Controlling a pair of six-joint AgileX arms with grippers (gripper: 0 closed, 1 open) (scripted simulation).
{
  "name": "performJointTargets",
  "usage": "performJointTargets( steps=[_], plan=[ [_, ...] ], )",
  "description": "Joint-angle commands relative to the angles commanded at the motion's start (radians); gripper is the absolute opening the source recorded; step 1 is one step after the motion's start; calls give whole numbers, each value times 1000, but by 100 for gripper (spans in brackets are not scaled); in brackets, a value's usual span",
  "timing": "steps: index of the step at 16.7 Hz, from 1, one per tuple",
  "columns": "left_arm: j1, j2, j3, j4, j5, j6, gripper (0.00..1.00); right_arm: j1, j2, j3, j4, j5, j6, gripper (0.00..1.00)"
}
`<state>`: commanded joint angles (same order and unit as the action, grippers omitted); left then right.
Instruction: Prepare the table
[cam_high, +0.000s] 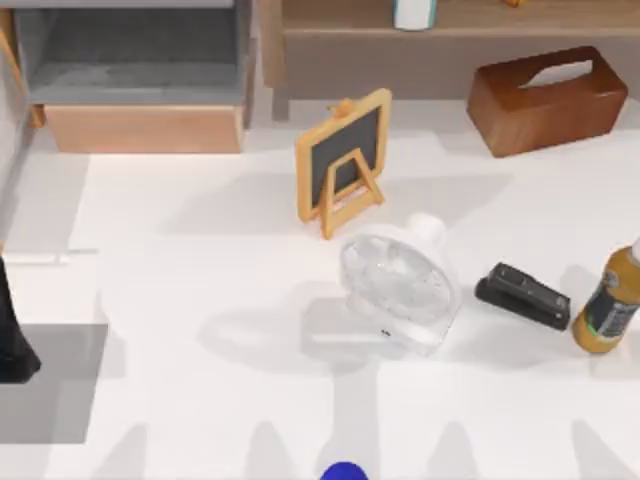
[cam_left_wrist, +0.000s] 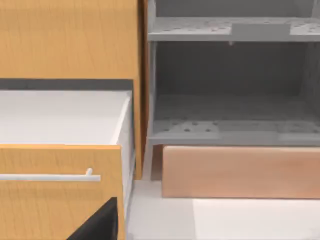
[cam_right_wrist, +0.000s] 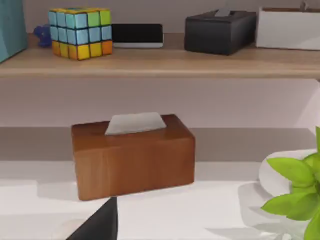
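Several things crowded the surface (cam_high: 200, 400); the box (cam_right_wrist: 132, 155) stood straight ahead of the right claw (cam_right_wrist: 97, 222), and the left claw (cam_left_wrist: 97, 222) faced a drawer (cam_left_wrist: 60, 120). Neither claw's state could be told, open or closed; a square, level approach to the box seemed best.

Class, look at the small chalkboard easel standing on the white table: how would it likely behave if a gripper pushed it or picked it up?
The chalkboard easel stands upright on thin wooden legs, so a push high on its frame would probably tip it rather than slide it. It looks flat, rigid and likely light for its size. The narrow frame edges offer a firm pinch, though the smooth table may let it skid.
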<state>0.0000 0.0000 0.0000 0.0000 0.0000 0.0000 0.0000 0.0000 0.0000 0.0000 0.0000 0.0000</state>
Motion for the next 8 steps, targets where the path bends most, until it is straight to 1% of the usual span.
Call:
performJointTargets(
  steps=[4, 6, 8],
  plan=[
    [7, 28, 27, -19, -1, 12, 100, 0, 0, 0, 0, 0, 0, 100],
    [22, 95, 92, -63, -5, 40, 100, 0, 0, 0, 0, 0, 0, 100],
    [45, 199, 197, -130, -10, 78, 100, 0, 0, 0, 0, 0, 0, 100]
  ],
)
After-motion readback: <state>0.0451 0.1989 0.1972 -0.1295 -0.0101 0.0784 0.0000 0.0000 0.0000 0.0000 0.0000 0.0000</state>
